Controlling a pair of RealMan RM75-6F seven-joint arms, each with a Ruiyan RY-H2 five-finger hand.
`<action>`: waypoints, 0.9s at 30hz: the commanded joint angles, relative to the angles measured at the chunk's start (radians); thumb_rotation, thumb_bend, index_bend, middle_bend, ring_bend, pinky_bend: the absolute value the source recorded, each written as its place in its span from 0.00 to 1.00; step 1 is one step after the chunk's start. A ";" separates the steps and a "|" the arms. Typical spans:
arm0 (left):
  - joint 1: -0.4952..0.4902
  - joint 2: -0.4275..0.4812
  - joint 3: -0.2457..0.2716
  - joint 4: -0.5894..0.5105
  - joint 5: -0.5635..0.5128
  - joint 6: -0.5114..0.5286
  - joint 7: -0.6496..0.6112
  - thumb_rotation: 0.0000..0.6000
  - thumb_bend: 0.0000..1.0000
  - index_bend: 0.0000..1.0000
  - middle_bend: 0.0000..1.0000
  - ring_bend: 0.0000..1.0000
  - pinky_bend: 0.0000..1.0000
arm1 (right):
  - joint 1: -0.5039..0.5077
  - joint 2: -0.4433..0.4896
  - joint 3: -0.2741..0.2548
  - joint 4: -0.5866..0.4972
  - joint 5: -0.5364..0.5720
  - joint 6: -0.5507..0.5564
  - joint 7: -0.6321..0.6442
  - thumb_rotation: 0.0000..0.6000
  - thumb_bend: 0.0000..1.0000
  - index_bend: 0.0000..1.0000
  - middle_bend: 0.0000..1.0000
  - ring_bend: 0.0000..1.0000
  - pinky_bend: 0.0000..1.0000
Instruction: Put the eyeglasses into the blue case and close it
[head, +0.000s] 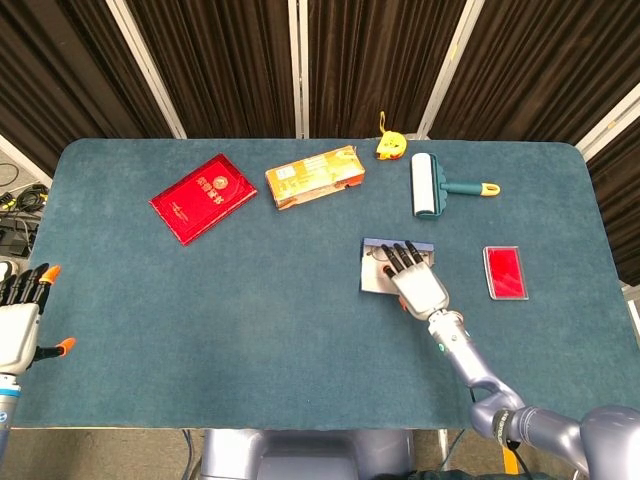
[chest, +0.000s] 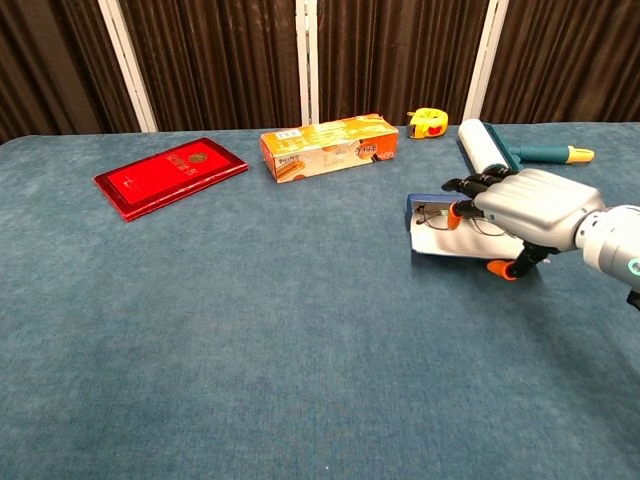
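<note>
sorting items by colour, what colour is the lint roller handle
Teal with a yellow tip, clearest in the head view: lint roller handle.

R hand (head: 418, 283) covers part of the open blue case (chest: 428, 228); eyeglasses (chest: 436, 222) only partly seen under fingers. L hand (head: 20, 310) cut off by frame edge, absent from chest view. Box print unreadable.

We see blue table (head: 250, 300): red booklet (head: 203, 197), orange box (head: 314, 176), lint roller (head: 428, 185), red card (head: 505, 272), open case (head: 378, 270), perhaps tape measure (head: 389, 147).
</note>
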 joint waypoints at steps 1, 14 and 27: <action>0.000 0.000 0.000 0.000 0.000 0.000 0.001 1.00 0.00 0.00 0.00 0.00 0.00 | 0.009 -0.011 0.017 0.020 0.013 -0.005 0.002 1.00 0.28 0.30 0.00 0.00 0.00; -0.003 -0.001 -0.002 0.004 -0.009 -0.007 -0.001 1.00 0.00 0.00 0.00 0.00 0.00 | 0.017 -0.026 0.029 0.046 0.049 -0.040 0.019 1.00 0.33 0.49 0.00 0.00 0.00; -0.001 0.004 0.000 -0.001 -0.001 -0.005 -0.009 1.00 0.00 0.00 0.00 0.00 0.00 | -0.039 0.149 -0.130 -0.153 -0.174 0.064 0.112 1.00 0.49 0.66 0.02 0.00 0.00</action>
